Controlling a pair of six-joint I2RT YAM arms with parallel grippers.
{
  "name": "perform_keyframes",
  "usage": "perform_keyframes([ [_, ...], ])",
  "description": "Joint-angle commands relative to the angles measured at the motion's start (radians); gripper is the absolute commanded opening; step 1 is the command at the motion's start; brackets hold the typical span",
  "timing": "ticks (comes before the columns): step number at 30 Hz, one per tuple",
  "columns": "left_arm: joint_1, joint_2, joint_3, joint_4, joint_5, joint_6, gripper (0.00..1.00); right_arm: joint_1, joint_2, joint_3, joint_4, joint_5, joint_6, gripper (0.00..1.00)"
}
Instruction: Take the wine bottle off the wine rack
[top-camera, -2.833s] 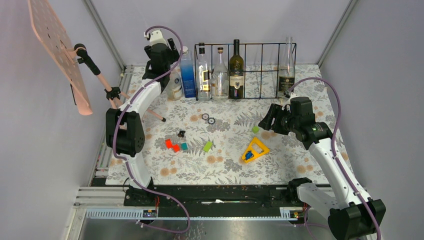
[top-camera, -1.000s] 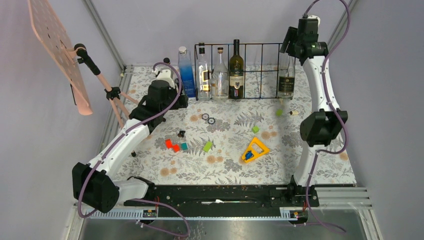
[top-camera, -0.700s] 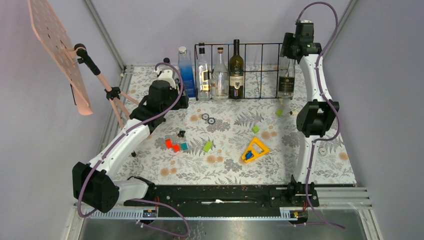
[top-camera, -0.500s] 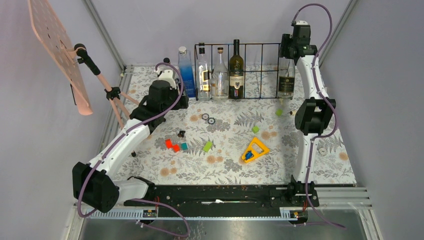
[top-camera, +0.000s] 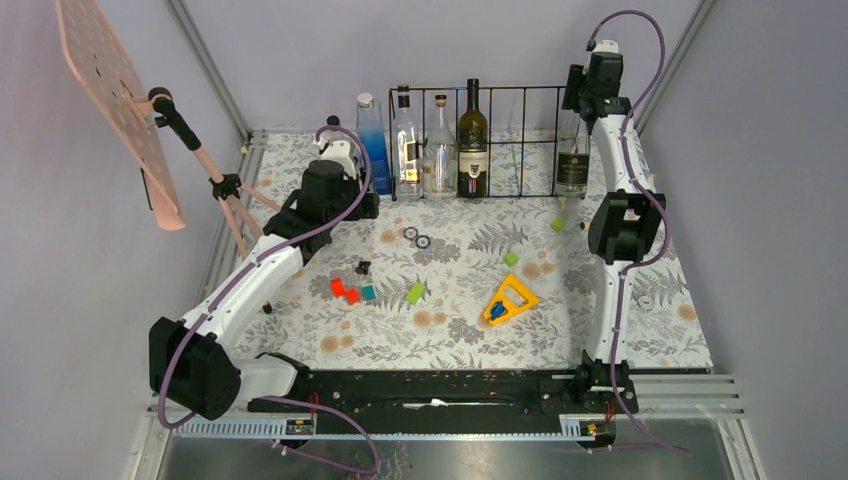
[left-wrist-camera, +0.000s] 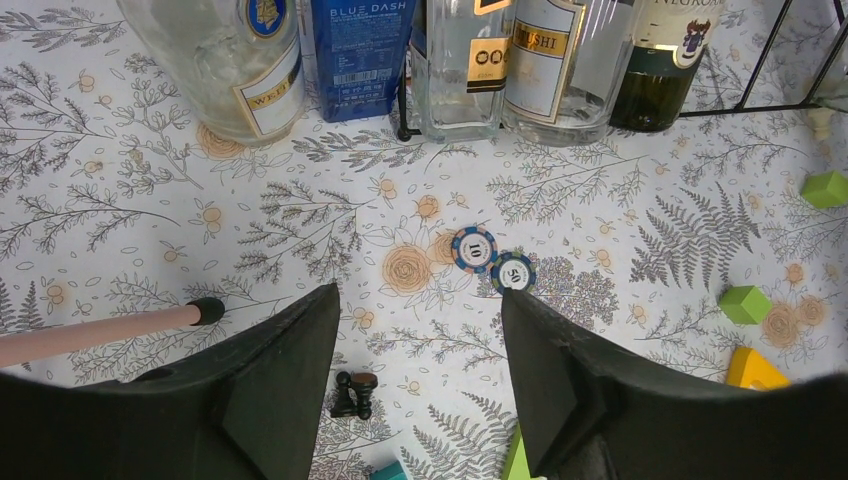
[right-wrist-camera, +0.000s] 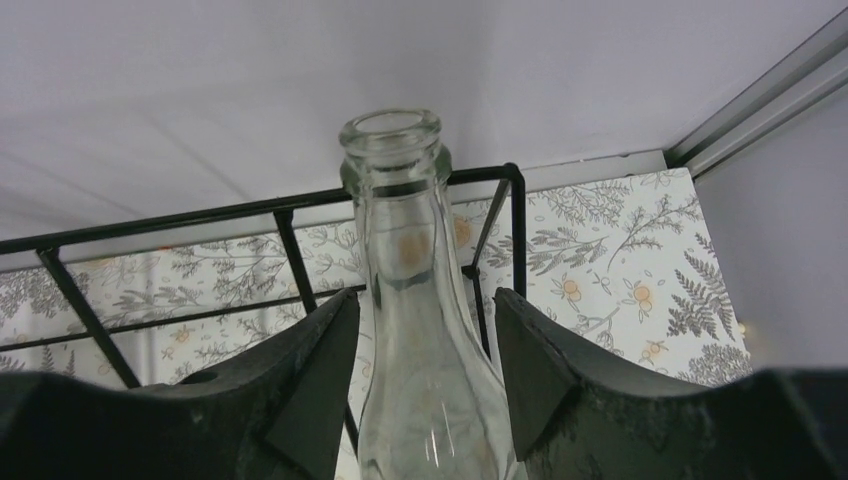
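Right gripper (right-wrist-camera: 425, 300) straddles the clear wine bottle (right-wrist-camera: 400, 200) neck at the wine rack (top-camera: 530, 88) right end. Contact is cut off, so can't tell if it's clamped. Left gripper (left-wrist-camera: 420, 295) fingers sit apart.

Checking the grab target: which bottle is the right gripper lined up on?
The uncorked clear bottle, alone at the right end of the wine rack; the right gripper straddles its neck.

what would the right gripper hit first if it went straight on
Most likely the neck of the clear bottle, which stands between the right gripper's fingers; the wine rack's bars lie behind it, though depth is unclear.
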Motion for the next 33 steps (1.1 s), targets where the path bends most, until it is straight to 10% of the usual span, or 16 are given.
perform_keyframes([
  [1, 0.0, -0.012, 0.042, 0.03, 0.005, 0.019, 0.65, -0.004, 0.034, 0.054, 0.1, -0.011, -0.012, 0.58],
  [16, 0.001, -0.034, 0.032, 0.032, -0.019, 0.036, 0.65, -0.014, 0.087, 0.032, 0.243, -0.054, 0.005, 0.54],
  [27, 0.002, -0.031, 0.041, 0.029, -0.025, 0.039, 0.65, -0.016, -0.002, -0.092, 0.354, -0.06, 0.05, 0.0],
  [33, 0.004, -0.038, 0.046, 0.026, -0.031, 0.041, 0.65, -0.016, -0.151, -0.285, 0.493, -0.09, -0.021, 0.0],
])
